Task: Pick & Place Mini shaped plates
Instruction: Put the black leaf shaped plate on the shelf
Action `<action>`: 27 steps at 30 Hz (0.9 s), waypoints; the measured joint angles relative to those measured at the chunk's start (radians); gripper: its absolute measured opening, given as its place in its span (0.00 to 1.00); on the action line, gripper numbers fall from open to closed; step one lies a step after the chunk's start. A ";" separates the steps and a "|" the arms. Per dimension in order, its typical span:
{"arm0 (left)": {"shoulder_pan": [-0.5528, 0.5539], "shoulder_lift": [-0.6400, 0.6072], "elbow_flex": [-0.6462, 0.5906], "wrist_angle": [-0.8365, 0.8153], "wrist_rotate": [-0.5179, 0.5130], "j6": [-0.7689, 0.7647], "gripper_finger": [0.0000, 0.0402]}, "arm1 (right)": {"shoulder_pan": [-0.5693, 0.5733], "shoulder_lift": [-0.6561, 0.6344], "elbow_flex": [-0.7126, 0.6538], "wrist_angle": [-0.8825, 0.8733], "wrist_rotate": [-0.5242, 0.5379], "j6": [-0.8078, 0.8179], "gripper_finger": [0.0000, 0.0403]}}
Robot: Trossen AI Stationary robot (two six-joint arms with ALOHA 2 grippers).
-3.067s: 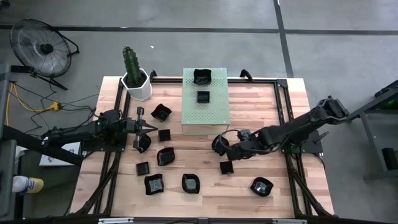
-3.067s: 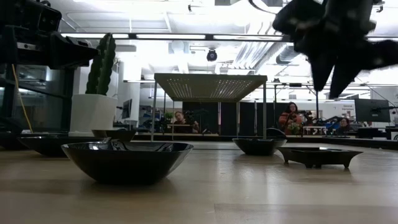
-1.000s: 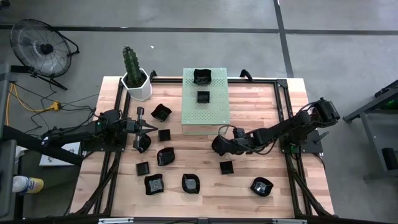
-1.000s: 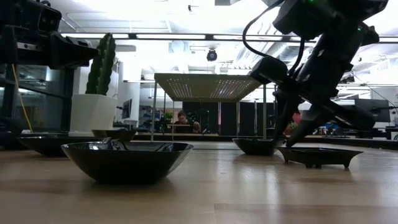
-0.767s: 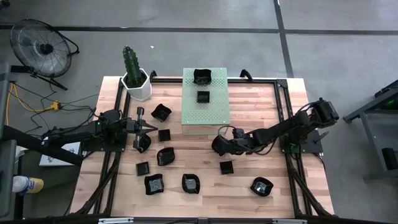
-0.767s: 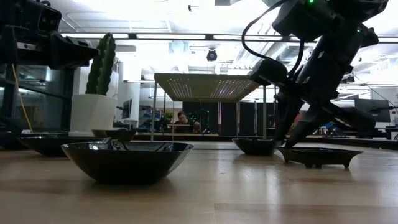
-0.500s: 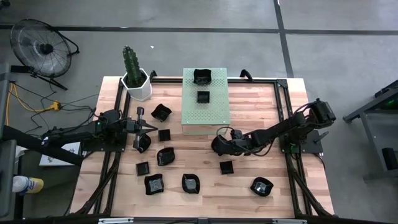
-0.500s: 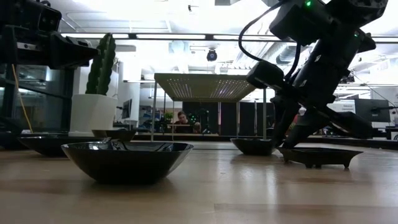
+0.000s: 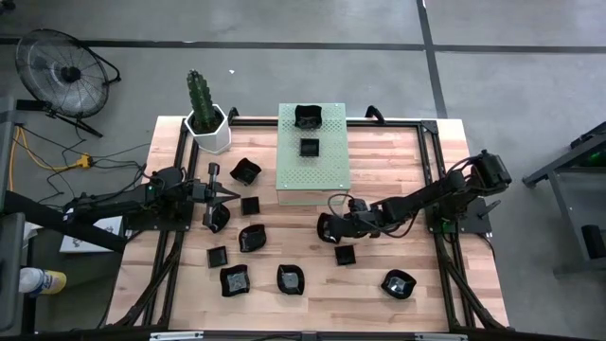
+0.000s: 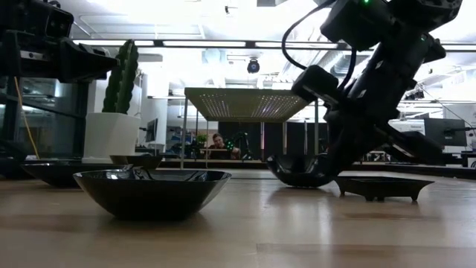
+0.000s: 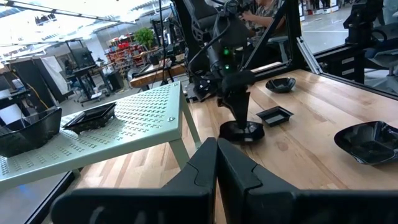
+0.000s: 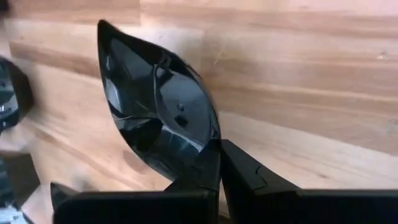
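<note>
right gripper (image 9: pixel 329 227) clamped on wavy plate (image 9: pixel 325 227) rim, tipped just off worktop (image 9: pixel 398 161); green block (image 9: pixel 313 152) ahead of it, my nearer arm | left gripper (image 9: pixel 216 193) closed, parked

Glossy black mini plates (image 9: pixel 253 238) scattered on tabletop; two on perforated stand; one bowl (image 10: pixel 300 170) gripped, tilted

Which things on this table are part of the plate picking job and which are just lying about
Part of the job:
- the small black plates scattered on the table, like the square one
- the black plate pinched in the right gripper
- two black plates already on the green perforated block

Just lying about:
- the cactus pot
- the floor fan
- the left gripper, shut and waiting near the table's left side
</note>
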 joint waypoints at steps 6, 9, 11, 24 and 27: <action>0.000 0.000 0.000 0.000 0.000 0.000 0.01 | 0.000 0.000 0.044 -0.003 -0.027 -0.062 0.01; 0.000 0.000 0.000 0.000 0.000 0.000 0.01 | 0.000 0.000 0.086 -0.003 -0.072 -0.125 0.00; 0.000 0.000 0.000 0.000 0.000 0.000 0.01 | 0.000 0.000 0.119 -0.002 -0.105 -0.176 0.00; 0.000 0.000 0.000 0.000 0.000 0.000 0.01 | -0.052 0.000 0.378 -0.190 -0.240 -0.432 0.00; 0.000 0.000 0.000 0.000 0.000 0.000 0.01 | -0.076 0.000 0.465 -0.306 -0.247 -0.491 0.00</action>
